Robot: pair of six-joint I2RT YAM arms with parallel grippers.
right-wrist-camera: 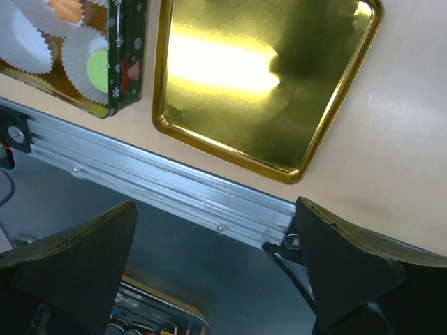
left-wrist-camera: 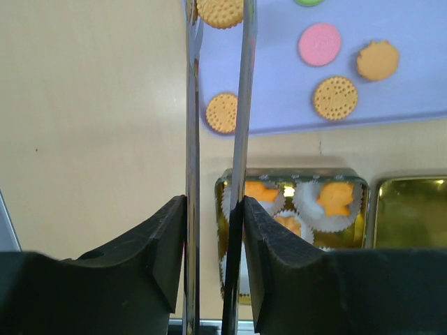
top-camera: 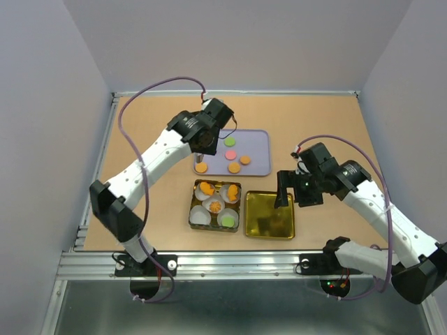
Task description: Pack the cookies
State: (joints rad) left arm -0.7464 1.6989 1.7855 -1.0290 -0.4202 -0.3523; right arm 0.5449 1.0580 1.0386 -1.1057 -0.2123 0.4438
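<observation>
Purple tray (top-camera: 258,143): carries the loose cookies (left-wrist-camera: 335,98), which are orange, pink and green, plus one flower-shaped piece (left-wrist-camera: 378,60).
Left gripper (top-camera: 201,152): thin metal blades clenched on the rim of an orange cookie (left-wrist-camera: 220,12) at the tray's left end. Whether it is clear of the tray cannot be told.
Right gripper (right-wrist-camera: 216,209): released, jaws wide, holding nothing, above the gold lid (right-wrist-camera: 265,77).
Tin (top-camera: 190,216): just in front of the tray. Several of its paper cups (top-camera: 229,190) are filled and one empty cup (top-camera: 200,215) remains.
Step in hand: judged to be the pick-up for transfer to the tin.
Recommended practice: lift straight up with steady pressure, since an edge grip on a flat disc may pivot. Clear the neighbouring cookie (left-wrist-camera: 222,112), then release low over the empty cup.
</observation>
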